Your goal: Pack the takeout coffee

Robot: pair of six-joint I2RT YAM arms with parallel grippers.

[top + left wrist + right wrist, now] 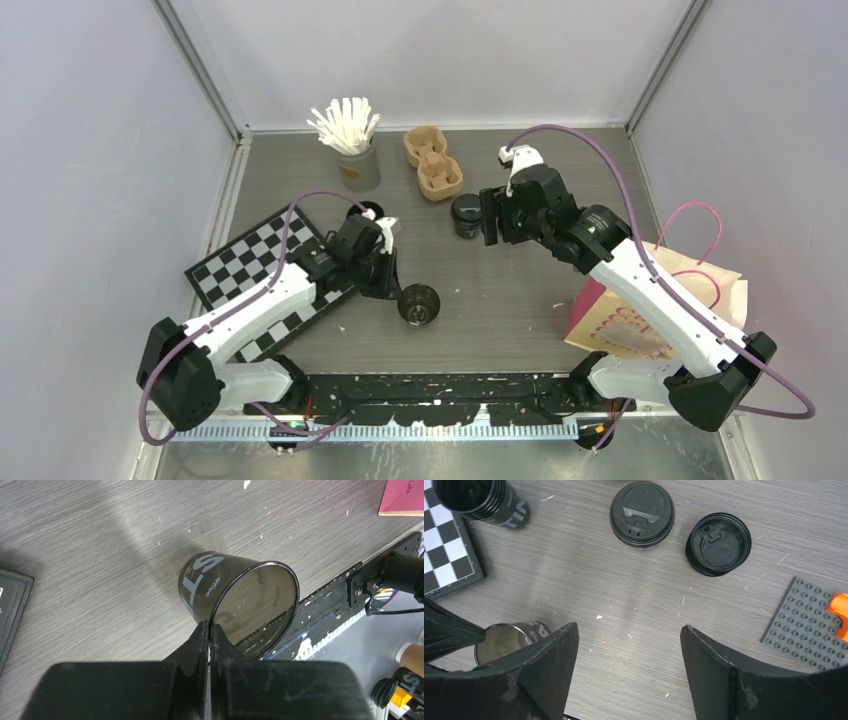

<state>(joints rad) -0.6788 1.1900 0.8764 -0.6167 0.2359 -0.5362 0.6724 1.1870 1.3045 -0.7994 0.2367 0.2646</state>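
Note:
My left gripper [209, 628] is shut on the rim of a see-through dark plastic cup [220, 587] with pale lettering, which has no lid on and hangs tilted over the table near the front edge [418, 303]. An open black cup [479, 497] stands by the checkerboard. A lidded black cup [642, 513] stands mid-table, and a loose black lid [718, 543] lies beside it. My right gripper [629, 630] hovers open above bare table, near the lidded cup [466, 213], with nothing between its fingers.
The brown pulp carrier [433, 160] and a grey cup of white sticks [352, 150] stand at the back. A checkerboard [255, 265] lies at the left and a pink paper bag [650, 300] at the right. A grey studded plate [806, 625] carries an orange brick [839, 607].

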